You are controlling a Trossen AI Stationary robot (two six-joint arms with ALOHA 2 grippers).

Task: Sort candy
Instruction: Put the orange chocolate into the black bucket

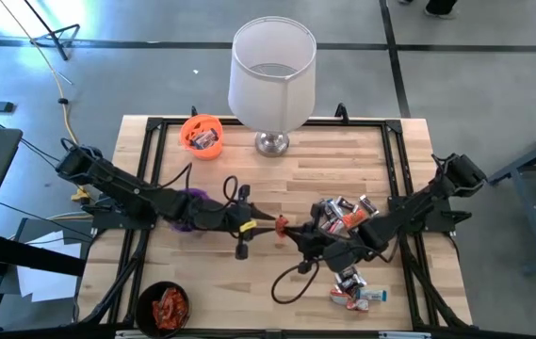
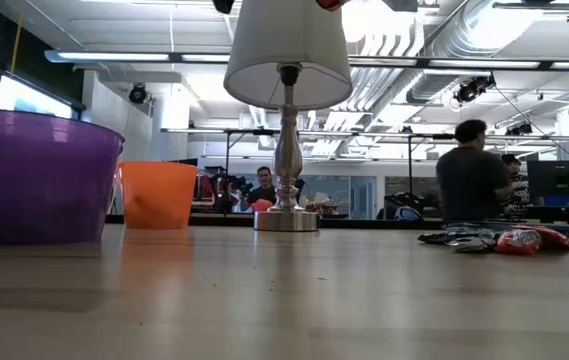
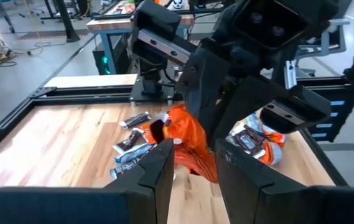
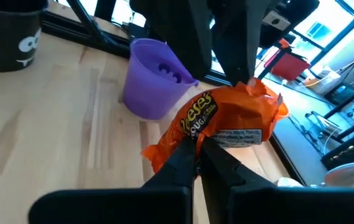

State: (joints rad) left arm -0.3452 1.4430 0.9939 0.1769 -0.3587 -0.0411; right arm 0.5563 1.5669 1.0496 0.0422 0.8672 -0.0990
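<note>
Above the middle of the table [image 1: 277,179], the right tool [image 4: 196,142] pinches an orange Reese's candy wrapper [image 4: 226,121] by one end so the left tool [image 3: 195,155], still part open at its other end, can take it.

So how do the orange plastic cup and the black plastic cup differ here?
The orange plastic cup sits at the table's far edge beside the lamp base; the black plastic cup sits at the near edge. The orange cup holds dark-wrapped candies, the black cup orange-red ones. Both lie on the left arm's side.
</note>
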